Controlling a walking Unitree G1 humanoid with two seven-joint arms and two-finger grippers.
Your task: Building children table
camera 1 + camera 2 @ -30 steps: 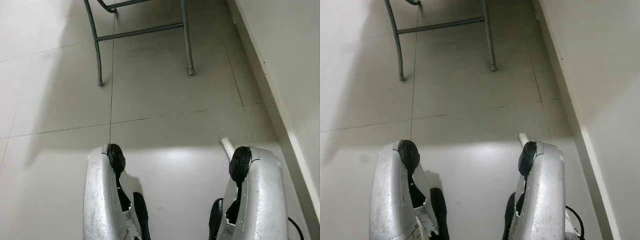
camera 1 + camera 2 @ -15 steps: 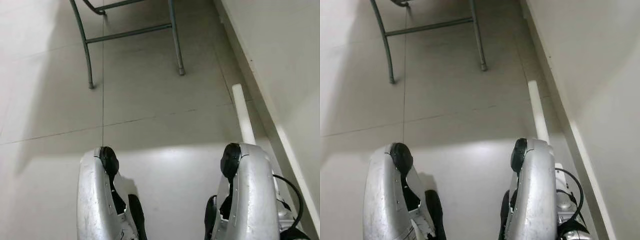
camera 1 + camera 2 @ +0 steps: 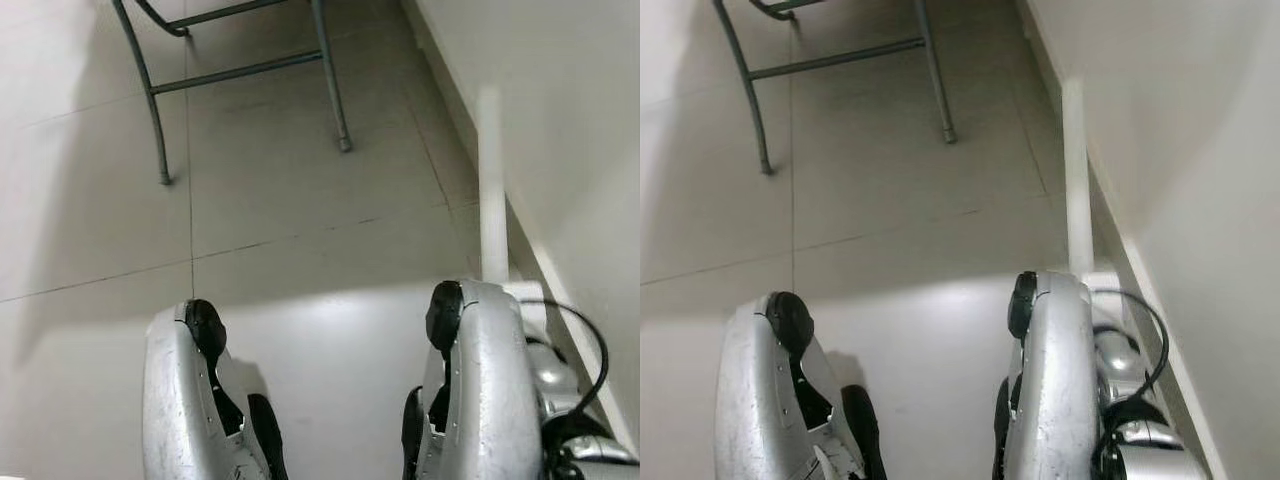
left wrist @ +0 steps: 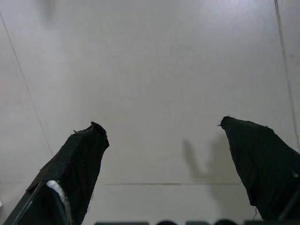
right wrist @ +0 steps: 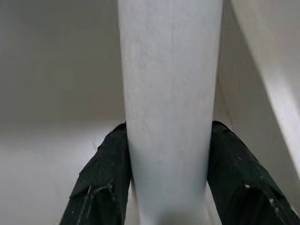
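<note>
Two black fingers of your right gripper (image 5: 168, 178) clamped on the white table leg (image 5: 169, 93), leg rising beside the wall (image 3: 560, 110), left gripper (image 4: 161, 126) spread wide over bare floor tiles (image 4: 154, 61), green chair frame (image 3: 240, 75) ahead.

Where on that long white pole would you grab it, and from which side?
Around its round shaft, one finger on each side, as the right gripper does now with the white pole. The pole is smooth, straight and even in width, so squeezing across it from the sides looks the surest hold.
</note>
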